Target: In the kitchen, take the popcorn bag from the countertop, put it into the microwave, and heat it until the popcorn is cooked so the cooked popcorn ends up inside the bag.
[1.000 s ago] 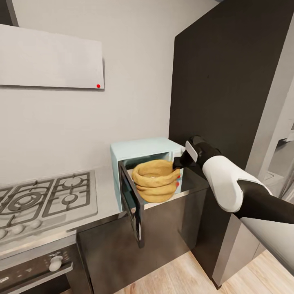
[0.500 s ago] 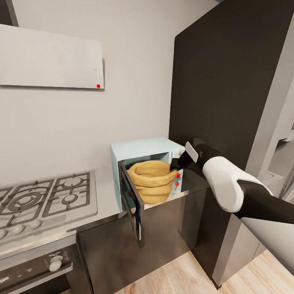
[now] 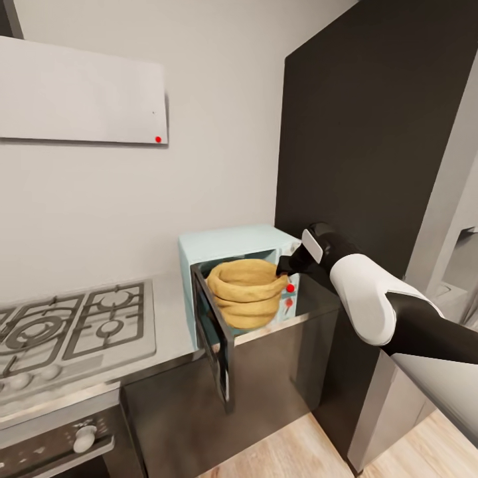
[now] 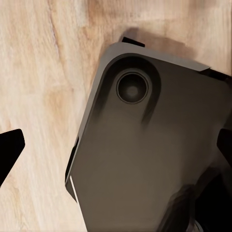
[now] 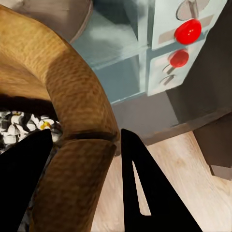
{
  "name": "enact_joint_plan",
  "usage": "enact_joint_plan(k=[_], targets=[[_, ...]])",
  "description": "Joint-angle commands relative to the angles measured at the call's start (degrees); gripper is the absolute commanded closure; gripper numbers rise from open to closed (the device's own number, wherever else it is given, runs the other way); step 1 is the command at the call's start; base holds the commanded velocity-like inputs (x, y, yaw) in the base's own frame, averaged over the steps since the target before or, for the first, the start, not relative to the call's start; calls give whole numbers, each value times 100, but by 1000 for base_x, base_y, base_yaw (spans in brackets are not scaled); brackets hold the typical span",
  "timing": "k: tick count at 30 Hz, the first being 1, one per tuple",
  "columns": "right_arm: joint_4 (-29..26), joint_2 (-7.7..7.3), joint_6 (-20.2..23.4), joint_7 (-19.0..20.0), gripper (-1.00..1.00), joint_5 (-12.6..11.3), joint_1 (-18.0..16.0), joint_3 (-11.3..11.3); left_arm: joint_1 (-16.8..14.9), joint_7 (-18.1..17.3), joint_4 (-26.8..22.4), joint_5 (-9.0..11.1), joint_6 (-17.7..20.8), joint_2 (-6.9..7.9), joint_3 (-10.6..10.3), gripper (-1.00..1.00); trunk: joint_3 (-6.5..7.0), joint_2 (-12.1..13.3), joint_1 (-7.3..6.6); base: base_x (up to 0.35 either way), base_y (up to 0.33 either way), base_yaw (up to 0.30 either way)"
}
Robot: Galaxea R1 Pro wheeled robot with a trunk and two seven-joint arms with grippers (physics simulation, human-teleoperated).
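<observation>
Right jaws [image 5: 87, 183] clamped on popcorn bag [image 3: 245, 292], grey countertop [image 3: 169, 332], wood floor [image 3: 292, 451].

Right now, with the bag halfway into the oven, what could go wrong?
The popcorn bag still bulges out of the microwave opening, so the open door would likely hit it if closed. The right end effector still pinches the bag's rim; pulling back before releasing could drag the bag out onto the countertop.

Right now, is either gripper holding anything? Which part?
Right gripper is shut on the popcorn bag, pinching its rolled rim. Left gripper holds nothing.
</observation>
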Motion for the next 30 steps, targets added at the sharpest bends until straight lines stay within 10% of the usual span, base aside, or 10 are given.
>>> enact_joint_plan(k=[1, 30], targets=[[-9, 4, 23, 29, 100, 56, -3, -45, 0, 4, -4, 0, -10, -1, 35, -100, -7, -3, 3, 246, 0, 0], [120, 63, -287, 43, 100, 18, -3, -35, 3, 4, -4, 0, -2, 3, 37, -100, -7, -3, 3, 146, 0, 0]])
